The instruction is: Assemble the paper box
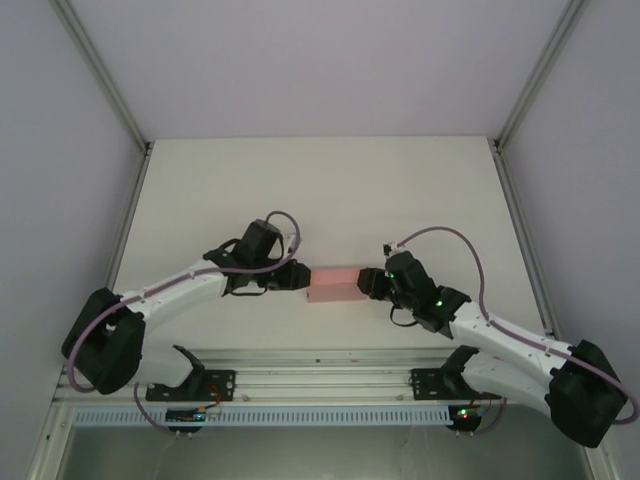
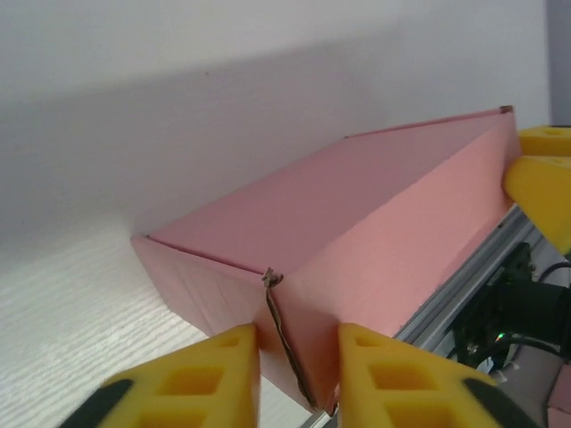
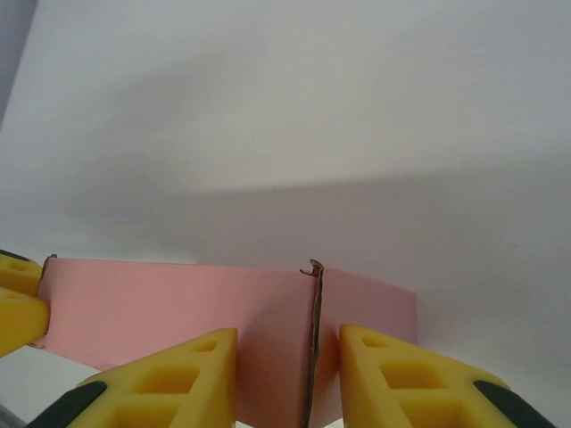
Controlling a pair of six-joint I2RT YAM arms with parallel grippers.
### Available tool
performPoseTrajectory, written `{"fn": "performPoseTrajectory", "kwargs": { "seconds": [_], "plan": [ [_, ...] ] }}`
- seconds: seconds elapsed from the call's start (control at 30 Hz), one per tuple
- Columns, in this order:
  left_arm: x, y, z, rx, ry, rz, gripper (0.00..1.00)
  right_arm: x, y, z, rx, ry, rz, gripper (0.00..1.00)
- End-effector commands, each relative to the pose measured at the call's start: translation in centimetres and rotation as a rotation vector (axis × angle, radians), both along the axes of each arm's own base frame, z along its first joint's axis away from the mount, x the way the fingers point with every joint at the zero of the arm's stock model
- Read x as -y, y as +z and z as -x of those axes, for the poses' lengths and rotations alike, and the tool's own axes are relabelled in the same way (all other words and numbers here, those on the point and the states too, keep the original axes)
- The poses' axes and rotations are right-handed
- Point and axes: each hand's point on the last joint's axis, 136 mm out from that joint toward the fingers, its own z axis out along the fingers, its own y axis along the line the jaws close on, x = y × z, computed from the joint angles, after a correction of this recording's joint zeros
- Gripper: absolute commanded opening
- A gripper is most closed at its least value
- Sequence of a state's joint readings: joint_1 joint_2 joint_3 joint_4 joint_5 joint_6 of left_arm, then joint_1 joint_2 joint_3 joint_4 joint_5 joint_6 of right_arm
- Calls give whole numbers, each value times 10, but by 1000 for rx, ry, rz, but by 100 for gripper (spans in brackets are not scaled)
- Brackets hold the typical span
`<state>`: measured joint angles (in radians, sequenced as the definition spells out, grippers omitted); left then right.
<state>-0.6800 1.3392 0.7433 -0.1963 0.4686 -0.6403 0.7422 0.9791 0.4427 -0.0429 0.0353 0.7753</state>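
The paper box (image 1: 338, 283) is a small pale pink rectangular box, closed into shape and held up above the table's front middle. My left gripper (image 1: 302, 277) is shut on its left end, the yellow fingers pinching a corner where a raw card edge shows (image 2: 299, 374). My right gripper (image 1: 368, 283) is shut on the opposite end, clamping the corner seam (image 3: 288, 379). In the left wrist view the box (image 2: 357, 205) runs away to the right gripper's yellow fingers (image 2: 544, 178). In the right wrist view the box (image 3: 178, 303) stretches left to the left gripper's fingers (image 3: 18, 303).
The white table (image 1: 320, 190) stretches back from the box to pale enclosure walls. An aluminium rail (image 1: 320, 365) with the arm bases runs along the near edge, in front of the box. Metal frame posts (image 1: 120, 110) stand at the back corners.
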Motion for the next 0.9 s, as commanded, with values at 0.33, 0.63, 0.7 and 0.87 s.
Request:
{"fn": "performPoseTrajectory", "kwargs": {
  "seconds": [0.33, 0.63, 0.7, 0.87],
  "plan": [
    [-22, -58, 22, -28, -17, -74, 0, 11, -65, 41, -126, 168, 0, 0],
    [-21, -31, 8, 42, -8, -97, 20, 31, -53, 34, -177, 47, 58, 22],
    [-16, -13, -1, 78, -10, -89, 38, 30, -39, 29, -162, 37, 53, 30],
    [-7, 36, -23, 188, -13, -77, 82, 28, 1, 9, -111, -4, 24, 47]
  ]
}}
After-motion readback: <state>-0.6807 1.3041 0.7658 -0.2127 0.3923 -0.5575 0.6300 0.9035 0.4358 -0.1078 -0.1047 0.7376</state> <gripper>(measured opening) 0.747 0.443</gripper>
